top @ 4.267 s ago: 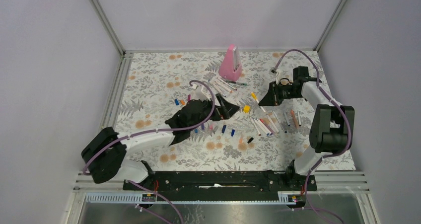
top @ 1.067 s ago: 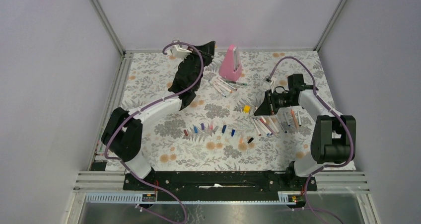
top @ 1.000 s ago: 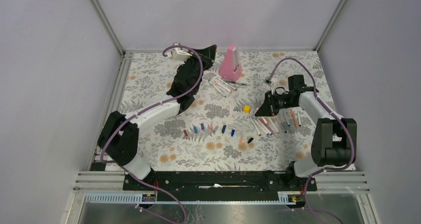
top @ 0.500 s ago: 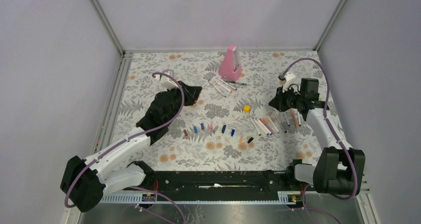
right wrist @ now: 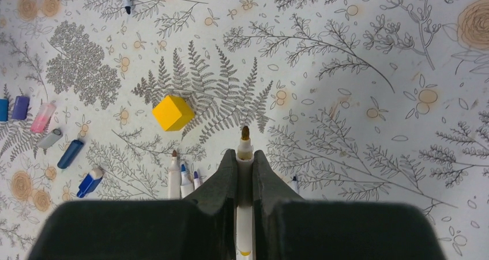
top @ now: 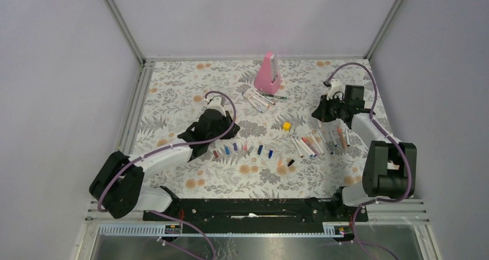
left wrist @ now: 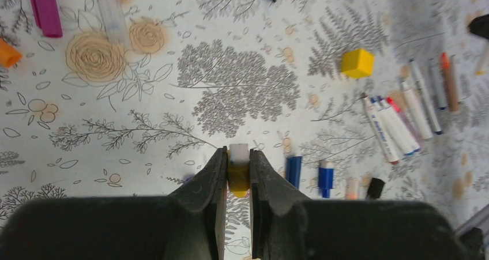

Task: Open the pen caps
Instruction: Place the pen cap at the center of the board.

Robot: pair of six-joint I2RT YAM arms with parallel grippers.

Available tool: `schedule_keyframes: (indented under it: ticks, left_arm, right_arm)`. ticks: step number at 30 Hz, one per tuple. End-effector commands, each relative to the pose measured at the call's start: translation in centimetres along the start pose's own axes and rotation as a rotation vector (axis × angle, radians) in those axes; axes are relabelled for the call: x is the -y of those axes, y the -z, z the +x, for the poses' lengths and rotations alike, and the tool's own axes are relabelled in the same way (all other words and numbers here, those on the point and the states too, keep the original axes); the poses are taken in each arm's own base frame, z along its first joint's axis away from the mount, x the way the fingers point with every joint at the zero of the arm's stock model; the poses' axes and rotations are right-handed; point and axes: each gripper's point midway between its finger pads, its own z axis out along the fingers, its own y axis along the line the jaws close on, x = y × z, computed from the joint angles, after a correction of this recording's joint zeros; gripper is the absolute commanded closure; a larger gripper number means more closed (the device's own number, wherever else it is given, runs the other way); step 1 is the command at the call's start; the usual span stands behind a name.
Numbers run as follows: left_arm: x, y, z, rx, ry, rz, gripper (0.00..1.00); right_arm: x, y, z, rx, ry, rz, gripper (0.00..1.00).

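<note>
Nearest to us in the left wrist view, our left claw (left wrist: 237, 154) is clenched on a yellow cap (left wrist: 238, 178), pinched between both fingers with its pale end showing just past their tips; just beyond it on the floral desk (left wrist: 144, 116), to the right of the claw and apart from it, lie a blue cap (left wrist: 293, 170), a second blue one, a peach one and a black cap (left wrist: 376, 188); farther off sit a yellow cube (left wrist: 357, 63) and a fan of white pens (left wrist: 398, 121).

In the right wrist view our right claw (right wrist: 244, 154) is grasping a white pen barrel (right wrist: 245, 214) lengthwise, its bare brownish tip (right wrist: 245, 133) poking out ahead of the fingers; the cube lies just beyond to the left; more loose caps, blue, purple and pink, lie well apart at the left edge.

From above, the row of pen caps (top: 244, 148) runs across the middle of the desk; the left claw hangs near its left end, and the right claw is well apart at the far right, beyond the fan of pens; at the back stands a pink wedge-shaped object (top: 269, 74).
</note>
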Motion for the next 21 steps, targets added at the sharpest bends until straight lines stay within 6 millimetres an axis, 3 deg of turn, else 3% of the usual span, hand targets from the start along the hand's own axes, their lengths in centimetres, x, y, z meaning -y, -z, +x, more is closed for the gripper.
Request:
schedule_keyframes:
  ticks: [1, 8, 21]
  left_arm:
    - [1.2, -1.7, -1.8, 0.019, -0.029, 0.013, 1.00]
    - [-0.3, -5.5, -1.3, -0.055, -0.054, -0.117, 1.00]
    - [0.6, -9.4, -0.6, -0.104, -0.028, -0.100, 1.00]
  right_arm:
    - [0.0, -1.3, -2.6, 0.023, 0.023, -0.013, 0.99]
    - [-0.2, -5.7, -2.1, -0.076, 0.001, 0.038, 0.94]
    - [0.8, -9.0, -1.4, -0.142, -0.079, 0.059, 0.88]
